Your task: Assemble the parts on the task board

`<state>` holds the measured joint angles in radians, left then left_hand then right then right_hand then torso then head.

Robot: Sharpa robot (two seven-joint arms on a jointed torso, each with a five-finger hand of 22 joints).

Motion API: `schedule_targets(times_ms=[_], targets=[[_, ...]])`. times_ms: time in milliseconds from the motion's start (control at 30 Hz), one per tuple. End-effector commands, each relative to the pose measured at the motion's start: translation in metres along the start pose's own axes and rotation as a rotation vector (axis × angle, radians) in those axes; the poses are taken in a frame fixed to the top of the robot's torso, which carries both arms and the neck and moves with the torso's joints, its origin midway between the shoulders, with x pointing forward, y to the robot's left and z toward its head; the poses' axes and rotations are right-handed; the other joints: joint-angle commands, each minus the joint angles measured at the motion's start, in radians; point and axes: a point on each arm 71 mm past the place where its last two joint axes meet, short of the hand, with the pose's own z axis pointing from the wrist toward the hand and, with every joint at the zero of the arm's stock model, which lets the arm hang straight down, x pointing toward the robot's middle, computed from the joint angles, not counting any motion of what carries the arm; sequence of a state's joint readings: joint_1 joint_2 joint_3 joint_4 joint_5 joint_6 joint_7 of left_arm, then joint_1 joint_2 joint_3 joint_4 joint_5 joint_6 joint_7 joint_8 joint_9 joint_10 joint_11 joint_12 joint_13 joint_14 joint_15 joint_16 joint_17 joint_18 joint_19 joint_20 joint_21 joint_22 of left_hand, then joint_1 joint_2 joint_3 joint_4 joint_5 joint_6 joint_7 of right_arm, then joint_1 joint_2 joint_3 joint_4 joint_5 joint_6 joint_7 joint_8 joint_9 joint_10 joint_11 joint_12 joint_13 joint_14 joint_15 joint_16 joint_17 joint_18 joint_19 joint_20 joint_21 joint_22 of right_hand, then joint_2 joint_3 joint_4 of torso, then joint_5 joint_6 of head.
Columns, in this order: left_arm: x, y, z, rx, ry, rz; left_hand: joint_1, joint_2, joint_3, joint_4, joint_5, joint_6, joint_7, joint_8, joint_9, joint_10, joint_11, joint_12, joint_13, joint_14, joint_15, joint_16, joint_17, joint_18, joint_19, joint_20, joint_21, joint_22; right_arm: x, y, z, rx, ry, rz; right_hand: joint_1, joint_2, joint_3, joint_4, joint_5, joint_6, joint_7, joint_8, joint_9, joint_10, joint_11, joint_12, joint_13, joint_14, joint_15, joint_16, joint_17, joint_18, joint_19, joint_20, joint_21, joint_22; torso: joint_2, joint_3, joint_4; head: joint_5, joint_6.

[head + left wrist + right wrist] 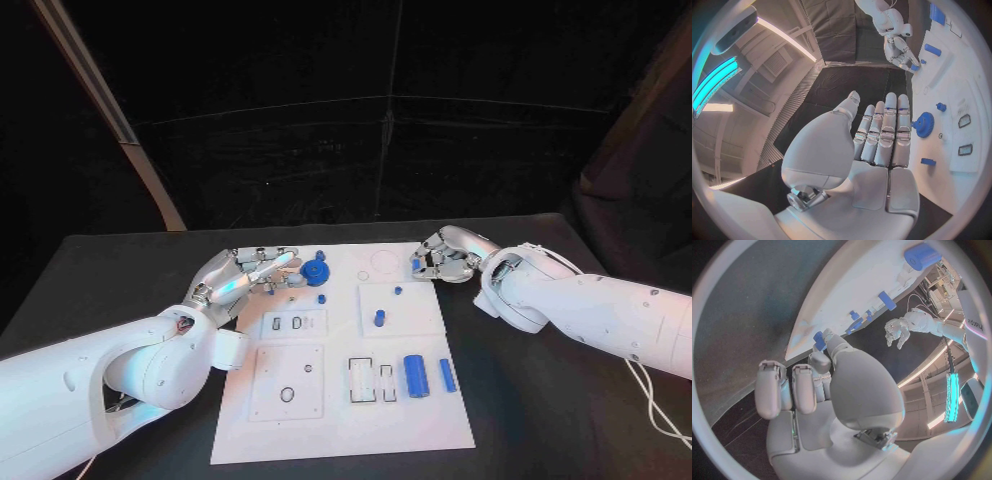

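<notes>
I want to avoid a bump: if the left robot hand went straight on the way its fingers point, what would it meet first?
Probably the blue gear: the left robot hand is flat, holds nothing, and its fingertips end just short of it on the task board. Depth is unclear, so it might pass just above.

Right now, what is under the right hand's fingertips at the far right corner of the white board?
A small blue part shows at the fingertips of the right hand, at the edge of the white task board. The fingers cover whether it is pinched or merely touched.
</notes>
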<state>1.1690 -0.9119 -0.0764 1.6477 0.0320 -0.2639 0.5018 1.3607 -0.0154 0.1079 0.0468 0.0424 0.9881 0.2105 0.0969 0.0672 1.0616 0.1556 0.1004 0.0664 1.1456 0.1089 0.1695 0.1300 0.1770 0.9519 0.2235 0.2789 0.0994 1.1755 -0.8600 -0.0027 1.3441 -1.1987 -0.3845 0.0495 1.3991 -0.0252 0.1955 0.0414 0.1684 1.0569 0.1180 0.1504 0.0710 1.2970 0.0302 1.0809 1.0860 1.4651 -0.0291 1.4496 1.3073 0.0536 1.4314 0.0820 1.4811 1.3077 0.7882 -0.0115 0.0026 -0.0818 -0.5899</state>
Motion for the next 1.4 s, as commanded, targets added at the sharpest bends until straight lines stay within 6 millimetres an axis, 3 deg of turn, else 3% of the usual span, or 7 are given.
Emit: schedule_targets(times_ms=[33, 300, 667, 833, 967, 1200, 1400], targets=[[0.001, -0.002, -0.001, 0.007, 0.013, -0.001, -0.003, 0.007, 0.001, -0.006, 0.006, 0.006, 0.000, -0.006, 0.000, 0.007, 0.002, -0.004, -0.001, 0.007, 0.000, -0.006, 0.002, 0.007, 0.008, -0.003, -0.005, -0.001, -0.005, 0.008, -0.004, 0.002, -0.063, 0.021, 0.004, 0.012, 0.006, -0.001, -0.002, 0.008, 0.001, 0.003, 0.002, 0.007, 0.003, 0.004, 0.000, 0.063, -0.007, 0.000, 0.043, -0.005, 0.000, -0.004, 0.006, 0.047, -0.002, -0.0024, 0.0019, 0.002, 0.000], [-0.004, -0.003, -0.002, 0.012, -0.004, -0.003, -0.003, 0.008, 0.002, -0.007, 0.006, 0.006, -0.001, -0.007, 0.000, 0.007, 0.002, -0.005, -0.001, 0.006, 0.000, -0.007, 0.002, 0.006, 0.008, -0.003, -0.005, -0.002, -0.001, 0.040, -0.008, -0.018, -0.049, 0.139, -0.001, 0.015, 0.014, -0.002, 0.003, 0.007, 0.001, 0.000, 0.000, 0.009, 0.002, 0.006, 0.003, 0.063, -0.008, 0.001, 0.044, -0.005, 0.000, -0.006, 0.006, 0.047, -0.009, -0.0107, 0.0125, 0.004, -0.002], [-0.011, -0.009, -0.001, 0.025, -0.020, 0.001, -0.003, 0.008, 0.002, -0.007, 0.006, 0.006, -0.001, -0.007, 0.000, 0.007, 0.002, -0.005, -0.001, 0.006, 0.000, -0.007, 0.002, 0.006, 0.008, -0.003, -0.005, -0.002, 0.035, 0.111, 0.013, -0.137, 0.039, 0.081, -0.013, 0.013, 0.019, 0.000, 0.002, 0.002, 0.003, -0.006, -0.002, 0.010, 0.004, 0.005, 0.003, 0.063, -0.008, 0.000, 0.044, -0.005, 0.000, -0.006, 0.006, 0.047, -0.014, -0.0182, 0.0258, 0.033, -0.019], [-0.012, -0.012, 0.001, 0.034, -0.023, 0.005, -0.003, 0.009, 0.003, -0.008, 0.006, 0.007, -0.001, -0.007, 0.000, 0.007, 0.001, -0.006, -0.001, 0.006, 0.000, -0.008, 0.002, 0.006, 0.008, -0.003, -0.006, -0.002, 0.058, 0.142, 0.026, -0.184, 0.079, 0.027, -0.019, 0.013, 0.022, 0.001, -0.004, 0.002, 0.004, -0.008, -0.003, 0.012, 0.004, 0.009, 0.007, 0.063, -0.007, 0.000, 0.044, -0.005, 0.000, -0.006, 0.006, 0.047, -0.013, -0.0170, 0.0289, 0.048, -0.031], [-0.012, -0.014, 0.001, 0.038, -0.024, 0.008, -0.002, 0.010, 0.003, -0.009, 0.006, 0.007, -0.001, -0.007, 0.000, 0.007, 0.001, -0.006, -0.001, 0.006, 0.000, -0.008, 0.002, 0.006, 0.008, -0.003, -0.006, -0.002, 0.075, 0.156, 0.030, -0.200, 0.124, -0.011, -0.022, 0.013, 0.025, 0.001, -0.001, -0.001, 0.005, -0.010, -0.003, 0.011, 0.005, 0.007, 0.005, 0.063, -0.007, -0.002, 0.042, -0.005, 0.000, -0.006, 0.006, 0.047, -0.013, -0.0165, 0.0260, 0.061, -0.037], [-0.013, -0.015, 0.002, 0.041, -0.025, 0.009, -0.002, 0.010, 0.003, -0.009, 0.006, 0.007, -0.001, -0.007, 0.000, 0.007, 0.001, -0.006, -0.001, 0.006, 0.000, -0.008, 0.002, 0.006, 0.008, -0.003, -0.006, -0.002, 0.096, 0.166, 0.032, -0.207, 0.173, -0.066, -0.026, 0.012, 0.029, 0.000, 0.007, -0.002, 0.005, -0.013, -0.004, 0.010, 0.005, 0.005, 0.004, 0.063, -0.006, -0.002, 0.042, -0.005, 0.000, -0.006, 0.005, 0.046, -0.013, -0.0163, 0.0222, 0.080, -0.042], [-0.012, -0.015, 0.003, 0.042, -0.023, 0.008, -0.002, 0.011, 0.004, -0.010, 0.006, 0.007, -0.001, -0.008, 0.000, 0.008, 0.001, -0.006, -0.001, 0.006, 0.000, -0.009, 0.002, 0.006, 0.008, -0.003, -0.006, -0.002, 0.108, 0.168, 0.032, -0.196, 0.202, -0.077, -0.029, 0.010, 0.033, -0.001, 0.013, -0.003, 0.006, -0.015, -0.004, 0.009, 0.006, 0.004, 0.004, 0.063, -0.006, -0.002, 0.041, -0.005, 0.000, -0.005, 0.005, 0.046, -0.012, -0.0149, 0.0203, 0.079, -0.043]])
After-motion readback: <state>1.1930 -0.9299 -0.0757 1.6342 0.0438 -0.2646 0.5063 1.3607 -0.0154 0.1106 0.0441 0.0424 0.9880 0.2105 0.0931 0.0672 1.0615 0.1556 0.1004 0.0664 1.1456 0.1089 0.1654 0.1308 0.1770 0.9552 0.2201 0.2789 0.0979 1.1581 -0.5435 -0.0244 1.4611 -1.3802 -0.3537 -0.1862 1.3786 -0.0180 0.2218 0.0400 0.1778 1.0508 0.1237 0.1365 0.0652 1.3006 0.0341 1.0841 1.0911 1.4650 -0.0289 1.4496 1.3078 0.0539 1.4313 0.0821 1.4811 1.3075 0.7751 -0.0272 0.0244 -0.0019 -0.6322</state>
